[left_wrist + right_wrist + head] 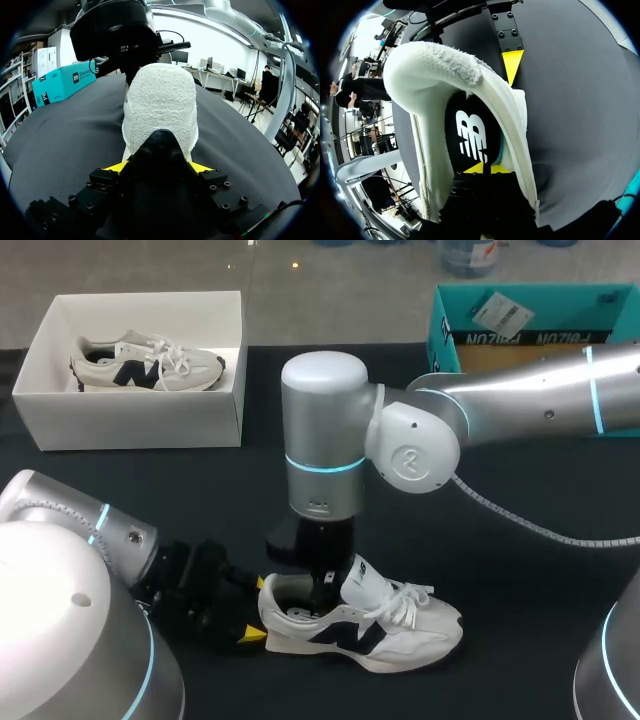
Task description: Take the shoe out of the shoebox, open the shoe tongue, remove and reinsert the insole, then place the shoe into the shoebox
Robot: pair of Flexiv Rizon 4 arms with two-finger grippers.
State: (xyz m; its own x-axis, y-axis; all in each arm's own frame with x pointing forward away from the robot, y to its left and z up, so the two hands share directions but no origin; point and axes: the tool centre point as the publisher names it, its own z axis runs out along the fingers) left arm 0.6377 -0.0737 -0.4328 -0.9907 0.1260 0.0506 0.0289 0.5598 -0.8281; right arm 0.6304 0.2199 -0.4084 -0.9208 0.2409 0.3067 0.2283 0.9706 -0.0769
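Step in hand, by our reading: the insole stage.

- The white-and-cream sneaker with a navy side logo [390,630] is out of the box. It lies on its sole on the black surface [200,490], near the front edge and about midway along it, toe toward the right edge.
- The left gripper [159,167] is clamped on the heel, one yellow tip on each side of the heel counter, steadying the shoe.
- The right gripper [482,168] comes straight down into the shoe opening, on the toe side of the white logo on the dark insole. It is closed.
- The insole looks flat and seated inside the shoe. From this alone we cannot say whether it is about to come out or has just gone back in.
- The tongue [365,578] appears raised toward the laces, leaving the opening free.
- The open white cardboard shoebox [130,420] sits at the far left corner and holds a second matching sneaker [145,365]. A teal cardboard box [520,335] stands at the far right corner.

Next move, if removal is pending:
- Get a firm pinch on the insole's heel edge, then lift up and back.
- Keep the left grip on the heel so the shoe does not rise with the insole.

Risk: the insole may bind under the tongue.
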